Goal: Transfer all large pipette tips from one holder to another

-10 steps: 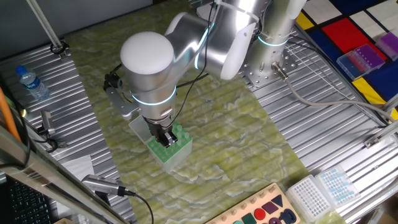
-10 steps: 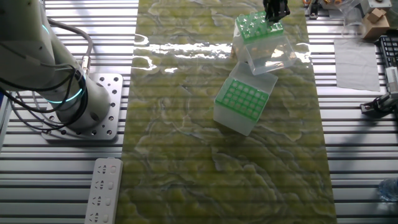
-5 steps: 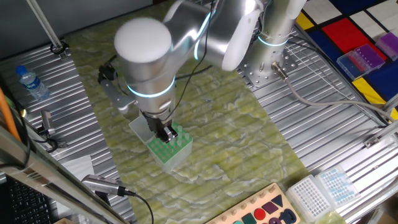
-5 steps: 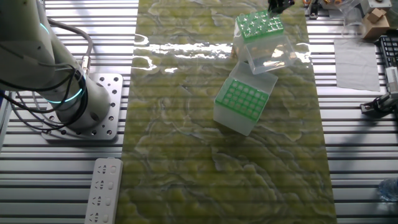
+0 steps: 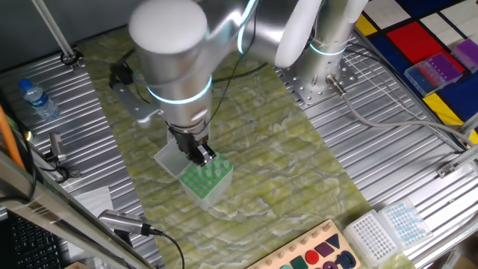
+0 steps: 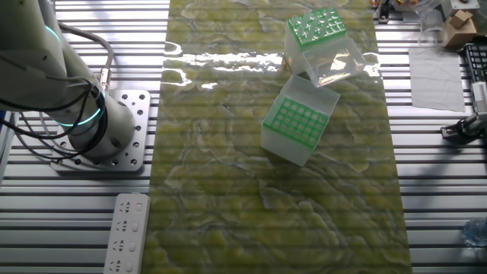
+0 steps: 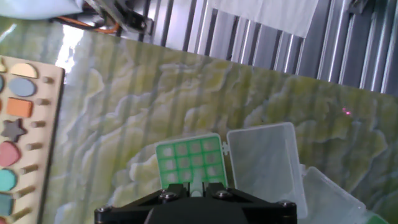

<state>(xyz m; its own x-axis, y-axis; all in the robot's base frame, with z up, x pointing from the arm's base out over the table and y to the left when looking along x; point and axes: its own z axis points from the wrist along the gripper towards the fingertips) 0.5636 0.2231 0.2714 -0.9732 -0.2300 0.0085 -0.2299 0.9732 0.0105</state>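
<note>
A single pale tip (image 7: 196,185) is seen pinched between the fingers (image 5: 202,154) above the green holder (image 5: 204,178), while the second holder (image 6: 297,122) at 6 o'clock looks largely unfilled.

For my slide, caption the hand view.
Gripper holds a pale translucent pipette tip above the green-topped clear holder.

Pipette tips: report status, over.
Gripper above the green tip holder, a pale pipette tip between its fingers. Second green holder sits apart with its lid open. Nothing in the way.
</note>
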